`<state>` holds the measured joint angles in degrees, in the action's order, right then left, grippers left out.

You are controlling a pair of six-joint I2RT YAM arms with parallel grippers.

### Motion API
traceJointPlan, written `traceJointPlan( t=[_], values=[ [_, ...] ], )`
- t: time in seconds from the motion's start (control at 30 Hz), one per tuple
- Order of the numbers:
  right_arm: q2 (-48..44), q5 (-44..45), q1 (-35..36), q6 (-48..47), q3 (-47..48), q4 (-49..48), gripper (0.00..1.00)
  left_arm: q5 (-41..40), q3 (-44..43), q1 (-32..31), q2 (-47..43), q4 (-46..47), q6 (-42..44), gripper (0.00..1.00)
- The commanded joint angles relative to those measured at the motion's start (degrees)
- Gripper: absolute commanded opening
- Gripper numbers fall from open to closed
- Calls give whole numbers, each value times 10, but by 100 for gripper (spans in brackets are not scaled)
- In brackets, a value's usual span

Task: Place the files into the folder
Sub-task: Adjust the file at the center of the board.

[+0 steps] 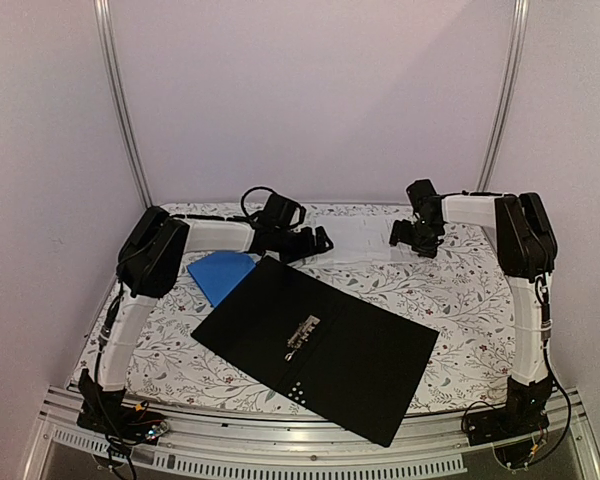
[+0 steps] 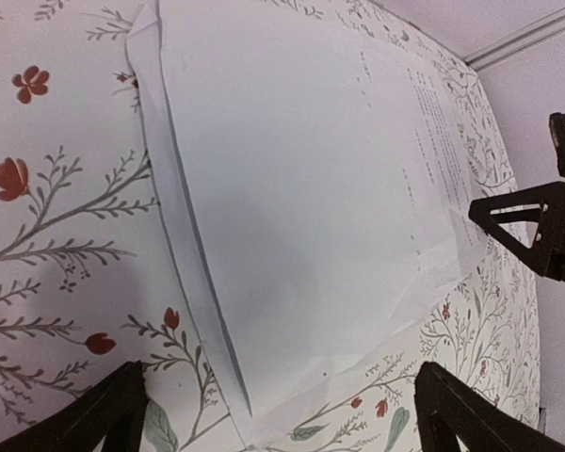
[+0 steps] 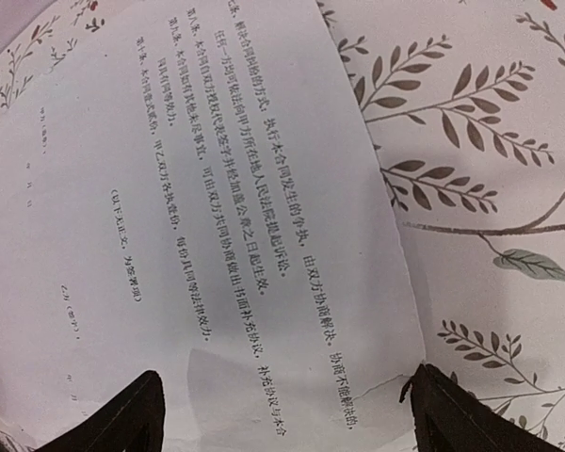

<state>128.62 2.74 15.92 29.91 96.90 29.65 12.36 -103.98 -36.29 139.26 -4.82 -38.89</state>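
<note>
The folder lies open in the middle of the table, black inside up, with its metal clip near the fold. The files lie flat beyond it at the far side, two white sheets slightly offset; printed text shows in the right wrist view. My left gripper hangs open over the sheets' left end. My right gripper is open over their right end, one fingertip at the paper's edge beside a small tear. Neither holds anything.
A smaller plain blue folder lies left of the black one, partly under its corner. The table carries a floral cloth. White walls with metal rails close in the back and sides.
</note>
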Motion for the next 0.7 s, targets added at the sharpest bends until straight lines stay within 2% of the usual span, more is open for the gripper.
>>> traceJointPlan(
  t=[0.0,0.23,0.43,0.67],
  values=[
    [-33,42,-3,-11,2,16,93,-42,-35,9,31,-18,-41,100],
    [-18,52,-18,-3,32,9,96,-30,-106,9,83,-37,-54,99],
    [27,3,-37,17,77,19,96,-23,-133,9,107,-53,-74,97],
    [78,-69,-42,42,109,19,91,-15,-145,9,119,-55,-84,93]
  ],
)
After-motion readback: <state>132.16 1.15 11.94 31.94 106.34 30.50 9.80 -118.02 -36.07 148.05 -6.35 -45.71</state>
